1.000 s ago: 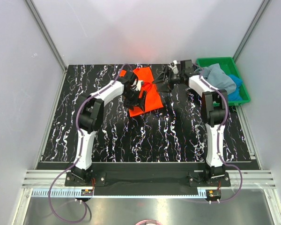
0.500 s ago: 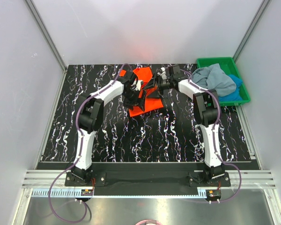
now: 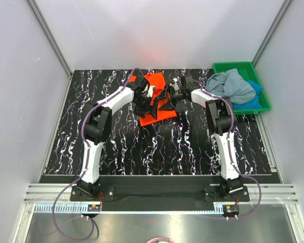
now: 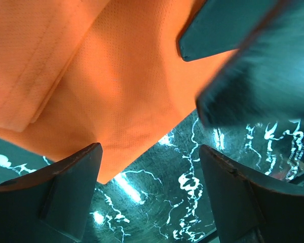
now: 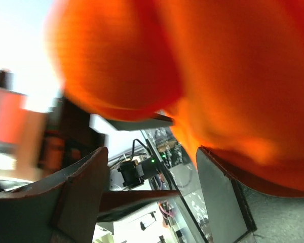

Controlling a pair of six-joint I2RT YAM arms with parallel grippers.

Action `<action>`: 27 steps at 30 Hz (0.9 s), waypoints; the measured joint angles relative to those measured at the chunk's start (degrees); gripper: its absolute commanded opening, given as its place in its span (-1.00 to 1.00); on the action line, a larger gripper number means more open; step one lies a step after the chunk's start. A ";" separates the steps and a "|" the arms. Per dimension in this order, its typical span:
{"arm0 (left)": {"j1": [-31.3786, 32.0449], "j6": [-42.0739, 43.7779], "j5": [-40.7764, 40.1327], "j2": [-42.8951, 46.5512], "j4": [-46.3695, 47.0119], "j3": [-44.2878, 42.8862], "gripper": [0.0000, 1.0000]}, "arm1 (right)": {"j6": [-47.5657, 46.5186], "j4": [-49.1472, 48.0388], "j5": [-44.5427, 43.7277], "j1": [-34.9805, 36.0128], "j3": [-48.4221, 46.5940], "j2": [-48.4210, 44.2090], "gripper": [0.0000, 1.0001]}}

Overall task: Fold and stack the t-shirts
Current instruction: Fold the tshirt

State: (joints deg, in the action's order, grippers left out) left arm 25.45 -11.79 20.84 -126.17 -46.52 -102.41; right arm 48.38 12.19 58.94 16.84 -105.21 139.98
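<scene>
A bright orange t-shirt (image 3: 156, 82), folded small, lies at the back middle of the black marbled table. My left gripper (image 3: 144, 106) hangs open over its left front part. In the left wrist view, the orange cloth (image 4: 106, 86) ends just above the left gripper (image 4: 149, 195), with bare table between the fingers. My right gripper (image 3: 171, 96) stands open over the shirt's right part. The orange cloth (image 5: 228, 71) fills the right wrist view above the right gripper (image 5: 149, 192). A grey-blue t-shirt (image 3: 232, 83) lies crumpled over a bright blue one (image 3: 253, 100).
The green plastic tray (image 3: 233, 65) holding the two crumpled shirts stands at the back right corner. Grey walls close the table at the back and both sides. The two grippers are close together over the orange shirt.
My right gripper has moved a little left and to the front, from the right edge of the orange shirt to further over it. The left gripper has barely moved. Both stayed open.
</scene>
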 measured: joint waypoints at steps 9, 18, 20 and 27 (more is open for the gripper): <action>-4.37 -0.09 5.73 -0.24 0.02 -5.92 0.69 | -3.37 2.82 -1.62 -2.03 6.71 -2.32 0.56; -4.26 -2.49 12.20 -3.89 2.05 -6.19 0.66 | -4.94 3.58 -3.28 -2.32 8.81 -4.83 0.56; -3.96 -3.37 13.35 -3.89 2.49 -4.94 0.66 | -5.03 3.58 -3.61 -2.32 8.81 -4.83 0.56; -3.43 -4.79 14.58 -4.94 2.89 -4.31 0.66 | -5.09 3.63 -4.04 -2.32 9.11 -4.83 0.55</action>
State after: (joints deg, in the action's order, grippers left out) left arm 22.02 -16.58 35.42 -131.11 -43.64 -106.72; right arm 43.29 15.81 54.89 14.52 -96.09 135.15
